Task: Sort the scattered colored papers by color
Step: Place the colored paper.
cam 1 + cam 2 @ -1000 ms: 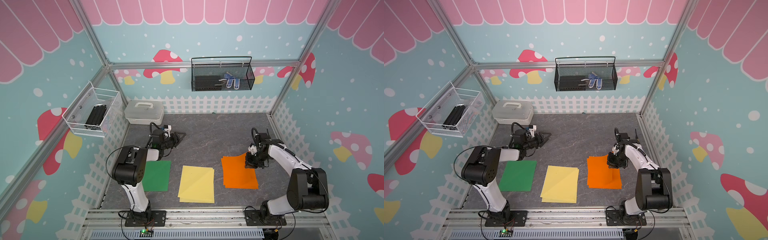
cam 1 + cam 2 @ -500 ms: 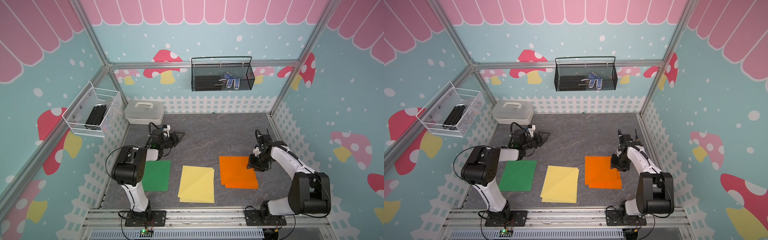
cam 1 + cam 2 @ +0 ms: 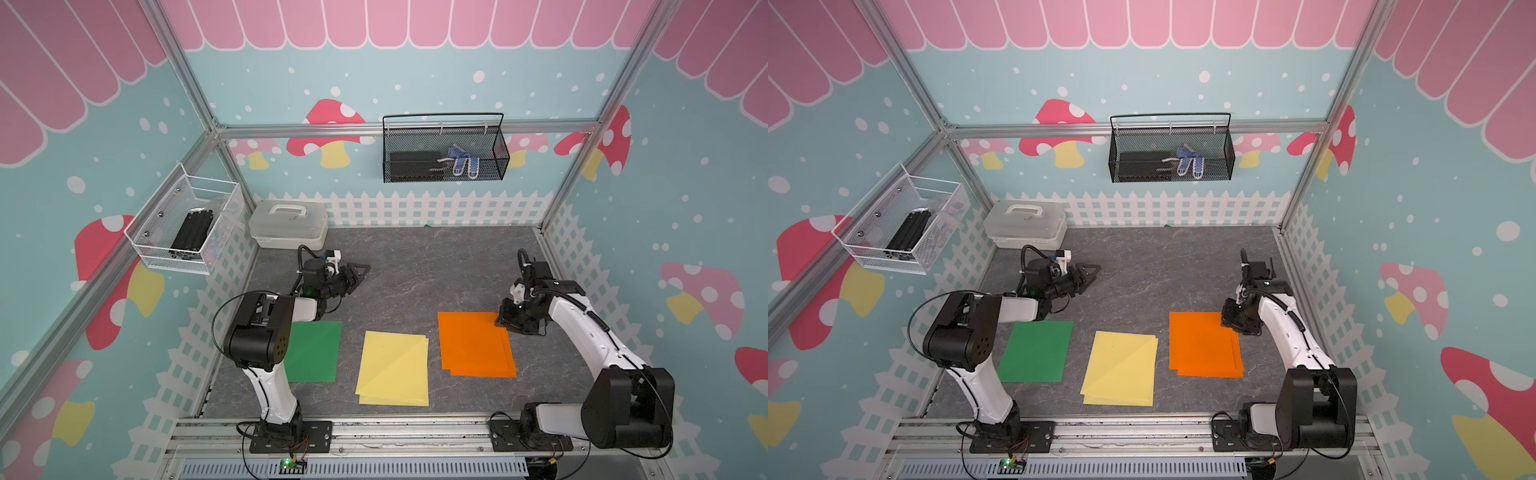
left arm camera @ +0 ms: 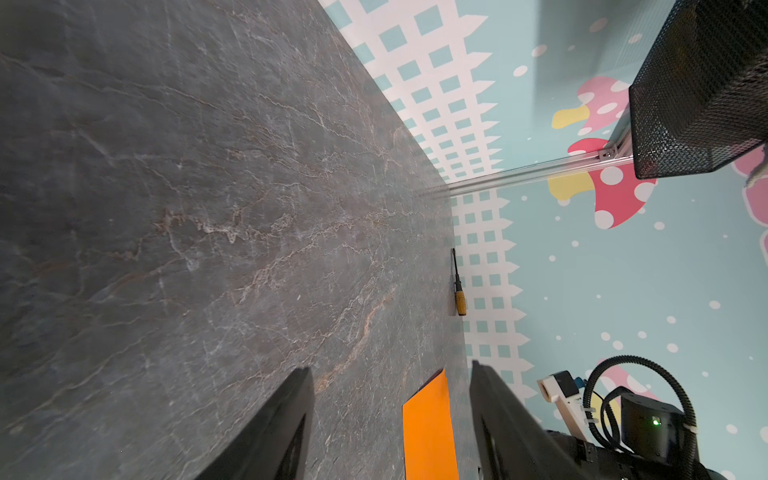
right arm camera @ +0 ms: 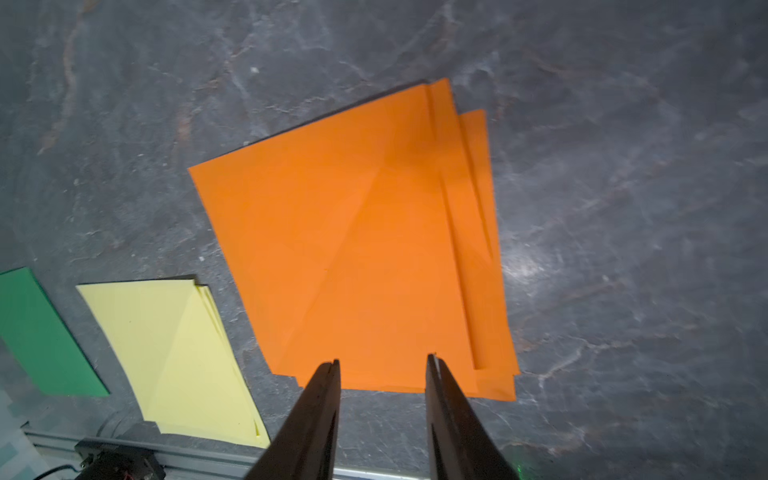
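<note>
- The gray table carries 3 piles in 1 row near its front edge.
- The yellow papers lie in the middle, with the sheets a little fanned.
- The orange papers lie on my right side, and their edges are not aligned.
- The green papers lie on my left side, partly hidden under my left arm.
- My right pincer is spread and holds nothing. Its tips are at the back edge of the orange pile.
- My left pincer is spread too, empty, over bare table behind the green pile.
</note>
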You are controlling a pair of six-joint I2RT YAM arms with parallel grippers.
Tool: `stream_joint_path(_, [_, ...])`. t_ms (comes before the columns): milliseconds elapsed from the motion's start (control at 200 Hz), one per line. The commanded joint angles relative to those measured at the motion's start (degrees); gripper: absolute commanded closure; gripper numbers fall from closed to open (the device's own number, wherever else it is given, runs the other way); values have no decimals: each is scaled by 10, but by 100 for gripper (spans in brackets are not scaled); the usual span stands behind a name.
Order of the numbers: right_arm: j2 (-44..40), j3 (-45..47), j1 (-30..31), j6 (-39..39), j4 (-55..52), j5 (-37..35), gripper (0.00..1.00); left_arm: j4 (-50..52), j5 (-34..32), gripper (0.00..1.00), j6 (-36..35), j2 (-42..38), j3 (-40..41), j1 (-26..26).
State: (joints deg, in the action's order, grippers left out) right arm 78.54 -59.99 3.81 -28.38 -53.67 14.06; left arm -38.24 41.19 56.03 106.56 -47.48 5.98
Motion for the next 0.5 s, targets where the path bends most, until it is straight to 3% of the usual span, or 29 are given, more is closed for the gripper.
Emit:
stream_joint_path(0, [45, -47, 60, -24, 28, 28, 63, -7, 3, 38, 5, -1, 4, 0])
stream_joint_path(110, [110, -95, 128, -41, 46, 23, 63, 25, -6, 38, -10, -12, -3, 7])
stream_joint_path(185, [148, -120, 152, -58, 53, 3, 67, 102, -20, 37, -47, -24, -28, 29])
stream_joint_path(340, [120, -84, 121, -97, 81, -66, 66, 353, -78, 37, -166, -22, -157, 148])
stream_joint_path(495, [64, -7, 76, -115, 97, -99, 64, 413, -114, 40, -149, 21, -226, 226])
